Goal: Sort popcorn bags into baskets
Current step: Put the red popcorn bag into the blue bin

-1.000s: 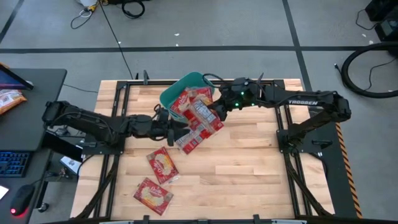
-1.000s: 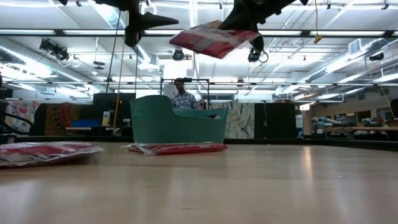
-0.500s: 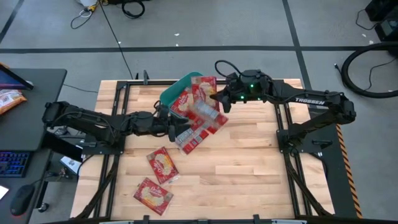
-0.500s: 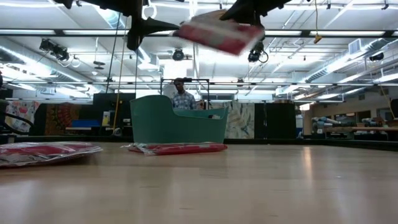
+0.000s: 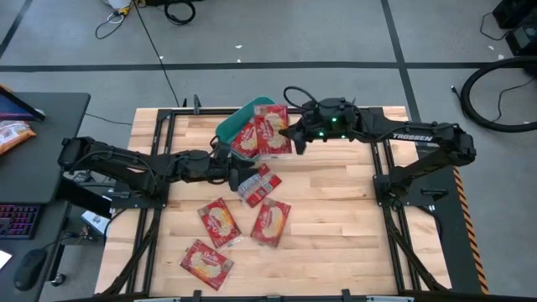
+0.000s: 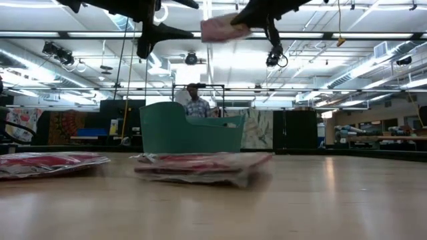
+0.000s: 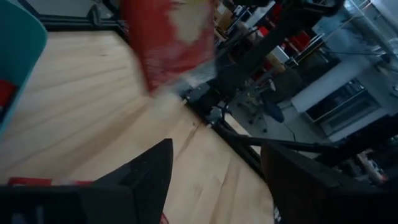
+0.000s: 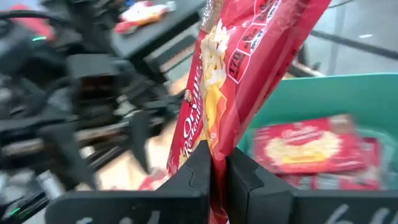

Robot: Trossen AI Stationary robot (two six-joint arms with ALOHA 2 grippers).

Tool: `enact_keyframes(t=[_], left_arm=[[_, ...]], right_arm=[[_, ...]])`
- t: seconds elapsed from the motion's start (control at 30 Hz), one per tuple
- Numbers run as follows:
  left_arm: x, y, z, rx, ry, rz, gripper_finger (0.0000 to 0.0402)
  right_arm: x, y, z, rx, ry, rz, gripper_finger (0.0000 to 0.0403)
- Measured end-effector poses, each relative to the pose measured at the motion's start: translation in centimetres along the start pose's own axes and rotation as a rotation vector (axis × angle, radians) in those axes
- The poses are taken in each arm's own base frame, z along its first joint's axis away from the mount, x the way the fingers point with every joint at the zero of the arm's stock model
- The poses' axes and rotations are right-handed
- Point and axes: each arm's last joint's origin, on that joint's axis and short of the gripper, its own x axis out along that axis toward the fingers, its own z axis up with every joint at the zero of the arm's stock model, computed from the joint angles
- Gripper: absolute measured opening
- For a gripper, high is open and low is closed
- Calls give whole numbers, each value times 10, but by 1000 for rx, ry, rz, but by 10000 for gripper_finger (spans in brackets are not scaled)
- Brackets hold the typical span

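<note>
My right gripper (image 5: 290, 139) is shut on a red popcorn bag (image 5: 267, 134), high over the near rim of the teal basket (image 5: 236, 123). The basket stands on the table's far side and holds more bags (image 8: 301, 146). My left gripper (image 5: 242, 174) hovers open above the table, just left of a bag lying flat (image 5: 261, 184). Three more bags lie flat on the wood: one near the middle (image 5: 271, 221), two toward the near left (image 5: 219, 223) (image 5: 205, 262). My right gripper pinches the bag's end (image 8: 216, 138) between its two fingers (image 8: 198, 169). The fingers come from the table's right, slanting a little downward. The bag sticks out past the fingertips toward the basket, tilted and lifted clear of table and basket.
Dark arm frames run along the table's left and right sides. Bare wood lies right of the fallen bag, toward the near right corner (image 5: 352, 252). A desk with a keyboard (image 5: 25, 220) stands off the table's left. A person (image 6: 195, 103) shows in the room behind the basket.
My right gripper has risen and swung toward the table's far edge and the basket, tipping its hold. It carried more than one bag; one has dropped out and now lies flat near the table's middle. The other stays in the shut fingers.
</note>
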Motion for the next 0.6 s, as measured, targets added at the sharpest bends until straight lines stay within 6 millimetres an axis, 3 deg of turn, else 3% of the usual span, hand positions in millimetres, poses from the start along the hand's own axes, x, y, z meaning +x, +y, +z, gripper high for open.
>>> enact_keyframes(t=[0.27, 0.6], left_arm=[[-4, -1, 1, 33, -8, 10, 215], [-12, -14, -7, 144, 24, -39, 205]], right_arm=[[43, -17, -15, 102, 3, -141, 33], [99, -49, -32, 415, -74, -209, 32]])
